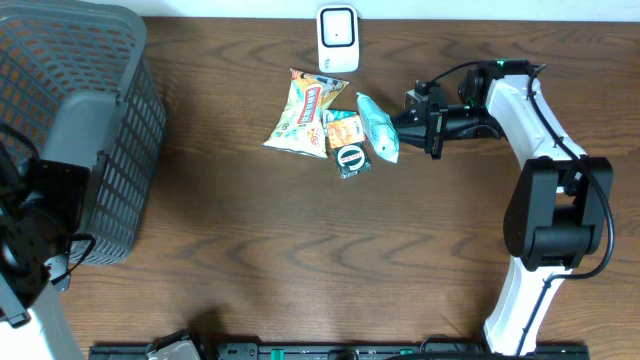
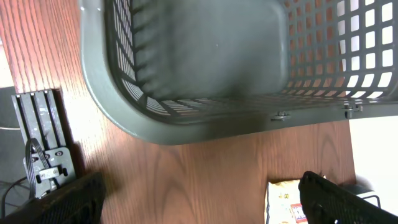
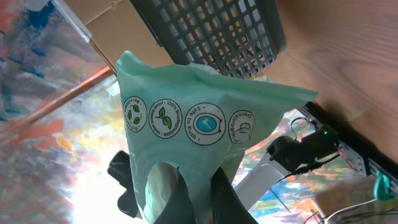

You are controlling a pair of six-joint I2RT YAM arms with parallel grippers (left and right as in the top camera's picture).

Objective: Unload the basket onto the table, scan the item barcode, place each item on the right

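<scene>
A pale green pouch (image 1: 377,127) printed with round icons (image 3: 205,124) is the item held; my right gripper (image 1: 401,128) is shut on its end, at the right edge of the snack pile. In the right wrist view the dark fingers (image 3: 227,199) pinch the pouch's lower end. The white barcode scanner (image 1: 338,38) stands at the table's far edge, up and left of the pouch. My left gripper (image 2: 199,202) hangs open beside the basket with nothing between its fingers (image 2: 62,199).
A grey mesh basket (image 1: 110,130) fills the far left. A yellow snack bag (image 1: 305,112), an orange packet (image 1: 344,130) and a dark round-label packet (image 1: 352,160) lie below the scanner. The yellow bag's corner (image 2: 283,202) shows by the left gripper's right finger.
</scene>
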